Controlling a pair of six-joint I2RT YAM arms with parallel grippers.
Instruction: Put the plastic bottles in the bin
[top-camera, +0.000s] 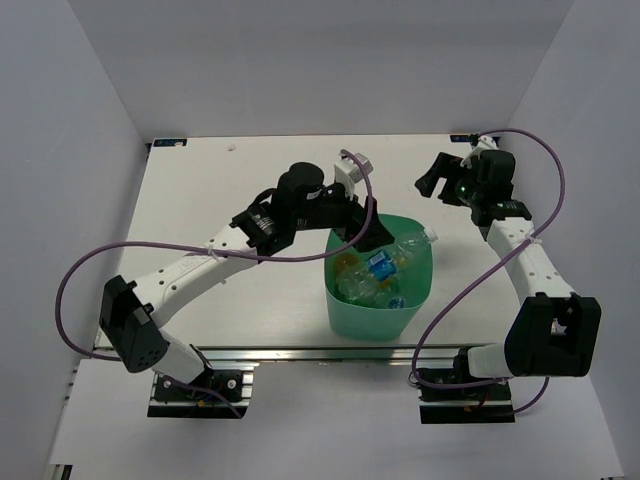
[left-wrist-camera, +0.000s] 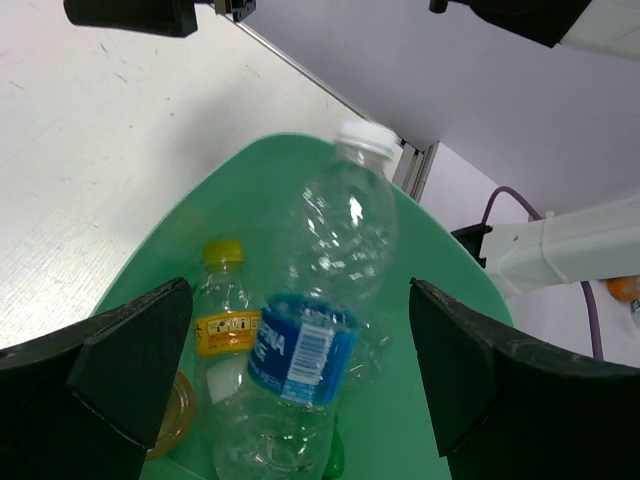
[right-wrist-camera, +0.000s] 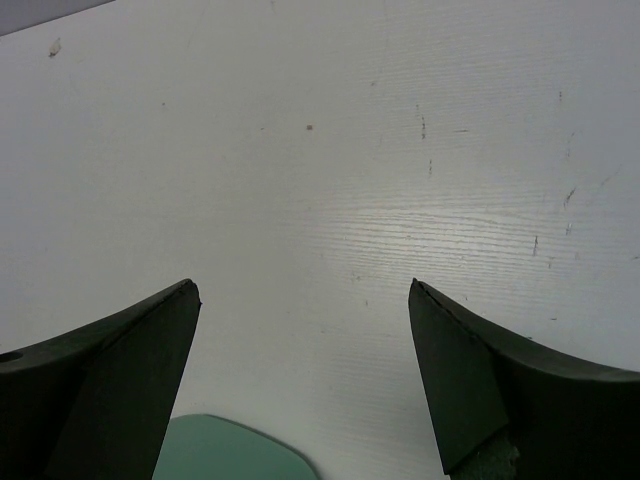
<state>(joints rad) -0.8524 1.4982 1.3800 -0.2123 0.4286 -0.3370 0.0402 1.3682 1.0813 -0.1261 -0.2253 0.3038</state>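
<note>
The mint-green bin (top-camera: 345, 315) stands at the table's near middle and holds several plastic bottles. A clear bottle with a blue label (top-camera: 392, 256) leans on the bin's far right rim, its white cap past the edge. In the left wrist view that bottle (left-wrist-camera: 330, 300) lies in the bin (left-wrist-camera: 440, 400) beside a yellow-capped, yellow-labelled bottle (left-wrist-camera: 222, 320). My left gripper (top-camera: 362, 228) is open and empty just above the bin's far rim (left-wrist-camera: 300, 290). My right gripper (top-camera: 436, 183) is open and empty over bare table at the far right (right-wrist-camera: 305, 290), and a corner of the bin (right-wrist-camera: 235, 450) shows below it.
White walls close the table on three sides. Purple cables loop from both arms. The left arm's body reaches across the table's left middle. Blue markers sit at the table's far corners (top-camera: 168, 141).
</note>
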